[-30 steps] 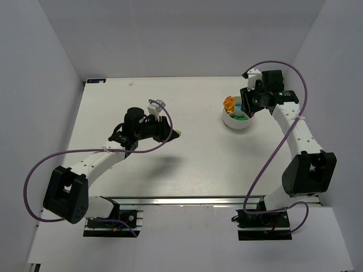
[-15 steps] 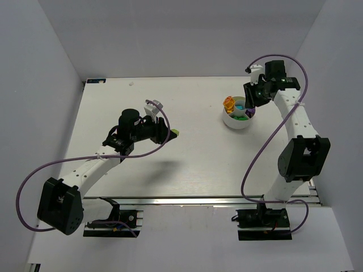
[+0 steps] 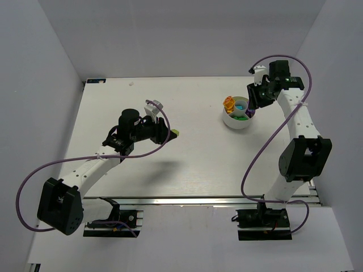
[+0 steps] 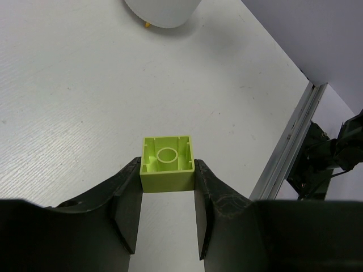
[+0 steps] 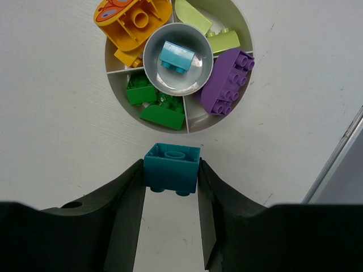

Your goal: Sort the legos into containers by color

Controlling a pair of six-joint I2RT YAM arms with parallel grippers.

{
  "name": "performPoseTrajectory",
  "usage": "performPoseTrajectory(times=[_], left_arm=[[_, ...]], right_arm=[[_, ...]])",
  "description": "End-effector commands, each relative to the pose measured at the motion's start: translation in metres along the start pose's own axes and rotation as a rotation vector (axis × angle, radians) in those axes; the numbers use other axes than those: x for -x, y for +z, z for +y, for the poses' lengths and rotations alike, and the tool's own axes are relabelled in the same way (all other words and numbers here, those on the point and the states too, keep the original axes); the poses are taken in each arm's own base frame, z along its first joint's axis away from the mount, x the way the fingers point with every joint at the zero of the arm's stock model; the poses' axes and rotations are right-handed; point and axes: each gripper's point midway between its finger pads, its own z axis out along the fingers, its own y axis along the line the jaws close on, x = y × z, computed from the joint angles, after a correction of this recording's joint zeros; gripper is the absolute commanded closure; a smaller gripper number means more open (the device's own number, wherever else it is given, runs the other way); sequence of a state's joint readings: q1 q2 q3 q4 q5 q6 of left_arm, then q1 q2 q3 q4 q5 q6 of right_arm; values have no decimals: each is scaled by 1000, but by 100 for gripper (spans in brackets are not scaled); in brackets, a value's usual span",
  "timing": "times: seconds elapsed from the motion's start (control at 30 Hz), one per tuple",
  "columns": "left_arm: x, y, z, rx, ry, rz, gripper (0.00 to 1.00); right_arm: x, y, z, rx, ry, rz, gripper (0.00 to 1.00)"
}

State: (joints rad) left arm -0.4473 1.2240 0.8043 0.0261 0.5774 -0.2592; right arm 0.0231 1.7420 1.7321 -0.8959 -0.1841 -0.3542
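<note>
The round white bowl (image 3: 235, 123) stands at the back right of the table and holds sorted legos. In the right wrist view its compartments (image 5: 117, 85) hold orange (image 5: 133, 22), pale yellow-green (image 5: 222, 39), purple (image 5: 227, 83) and green (image 5: 161, 113) bricks, with a cyan brick (image 5: 176, 56) in the centre cup. My right gripper (image 5: 170, 170) is shut on a teal brick (image 5: 171, 168), held above the table just beside the bowl. My left gripper (image 4: 167, 173) is shut on a yellow-green brick (image 4: 167, 163), mid-table (image 3: 175, 133), above the surface.
The bowl's edge (image 4: 161, 12) shows at the top of the left wrist view. A metal rail (image 3: 187, 200) runs along the table's near edge. White walls (image 3: 45, 85) enclose the left, back and right sides.
My right arm has shifted only slightly right with the teal brick, staying at the bowl's right edge. My left arm shifted slightly left at first, then held still.
</note>
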Motion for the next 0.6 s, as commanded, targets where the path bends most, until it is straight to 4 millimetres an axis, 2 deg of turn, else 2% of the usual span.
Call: performPoseTrajectory(times=[0.0,0.57], left_arm=[[8,-7,-8,-24,35,-25,100],[8,-7,-10,-33,39,-24,100]], right_arm=[[9,-11,-1,3,-20,-33,100],[9,-11,2,24,-18,-36,100]])
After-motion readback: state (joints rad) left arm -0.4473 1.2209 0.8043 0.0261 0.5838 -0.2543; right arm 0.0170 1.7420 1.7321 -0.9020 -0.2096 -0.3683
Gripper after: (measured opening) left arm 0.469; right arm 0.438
